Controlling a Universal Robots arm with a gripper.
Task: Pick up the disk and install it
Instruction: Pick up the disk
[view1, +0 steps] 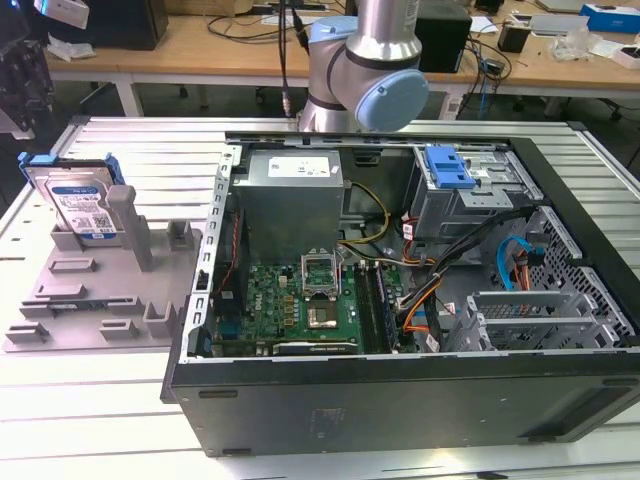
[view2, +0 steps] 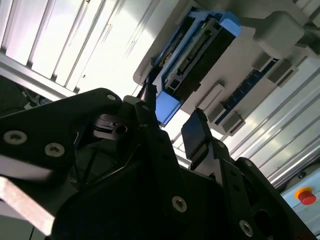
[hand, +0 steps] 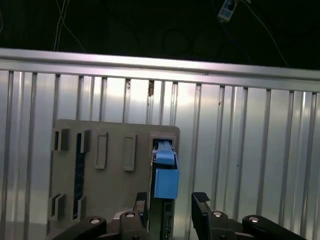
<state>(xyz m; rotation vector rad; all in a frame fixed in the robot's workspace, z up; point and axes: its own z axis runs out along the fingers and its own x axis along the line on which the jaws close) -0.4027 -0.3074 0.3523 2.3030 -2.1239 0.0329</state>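
The disk (view1: 85, 205) stood on edge in the grey holder (view1: 90, 290) at the exterior view's left, on the slatted table (view1: 120, 420), just left of the open computer case (view1: 400, 400). In the first wrist view the gripper (hand: 171, 200) was spread, fingers (hand: 200, 202) apart and clamping nothing, the disk beyond the gap.

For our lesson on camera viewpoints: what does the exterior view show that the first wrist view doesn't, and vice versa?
Exterior view: the opened computer case, its motherboard, the arm. First wrist view: the open pincer aimed at the disk, not touching it. Both: the disk standing on edge in the grey holder on the ribbed table.
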